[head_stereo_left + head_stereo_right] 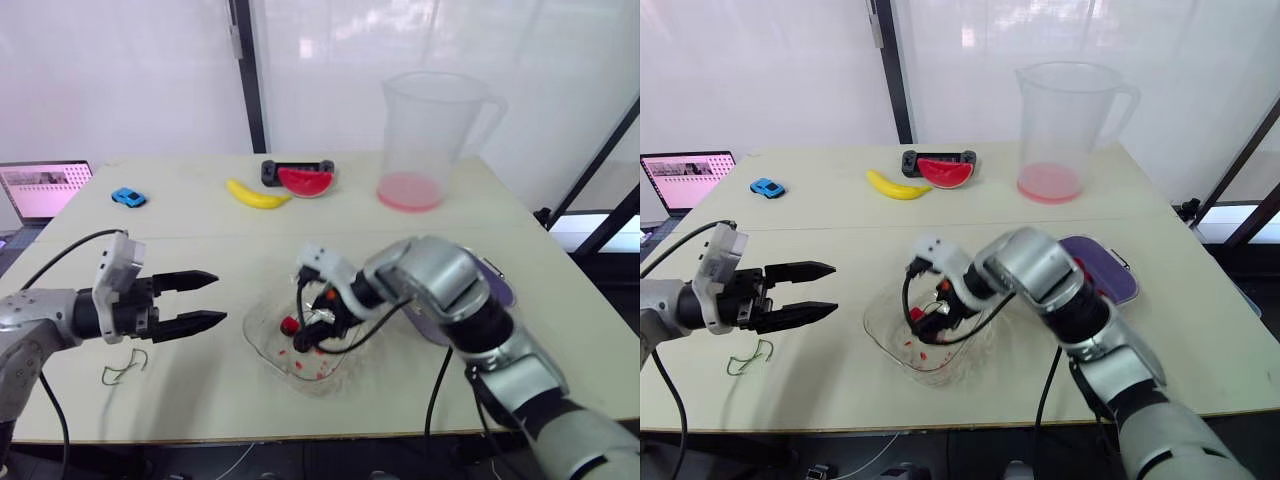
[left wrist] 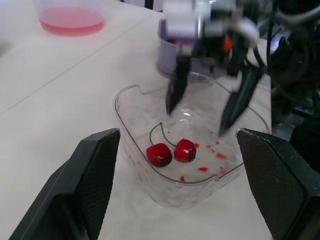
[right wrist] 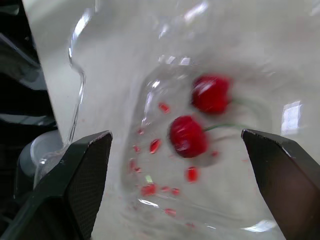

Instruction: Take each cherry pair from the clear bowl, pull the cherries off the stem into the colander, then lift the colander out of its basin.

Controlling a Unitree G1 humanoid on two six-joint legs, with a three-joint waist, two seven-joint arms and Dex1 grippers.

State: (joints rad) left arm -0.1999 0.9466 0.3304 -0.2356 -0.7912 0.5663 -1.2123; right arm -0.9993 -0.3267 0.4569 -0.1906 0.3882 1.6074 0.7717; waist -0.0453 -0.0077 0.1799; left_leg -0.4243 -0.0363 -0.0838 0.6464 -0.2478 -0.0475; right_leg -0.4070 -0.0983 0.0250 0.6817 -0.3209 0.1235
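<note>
Right claw (image 1: 315,328): left eye view, lower centre of frame, dipped into the clear bowl (image 1: 262,340), just beside the cherry pair (image 1: 290,324).
Left claw (image 1: 218,298): left of frame, fingers spread wide, empty, hovering short of the bowl.
Bare stem (image 1: 124,365): lower left on the counter (image 1: 200,230), no fruit on it. I'd say at least one pair is already stripped.
Purple basin (image 1: 1108,272): right eye view, right of centre behind the right arm. The colander is hard to make out and looks not yet lifted.
Left wrist view: one pair at frame centre on the bowl floor with red juice specks around it. The right claw's fingers are wide apart above it.
Right wrist view: both cherries sit between wide-open fingers, nothing gripped.
Left to do: grab this pair, strip it, raise the colander.
</note>
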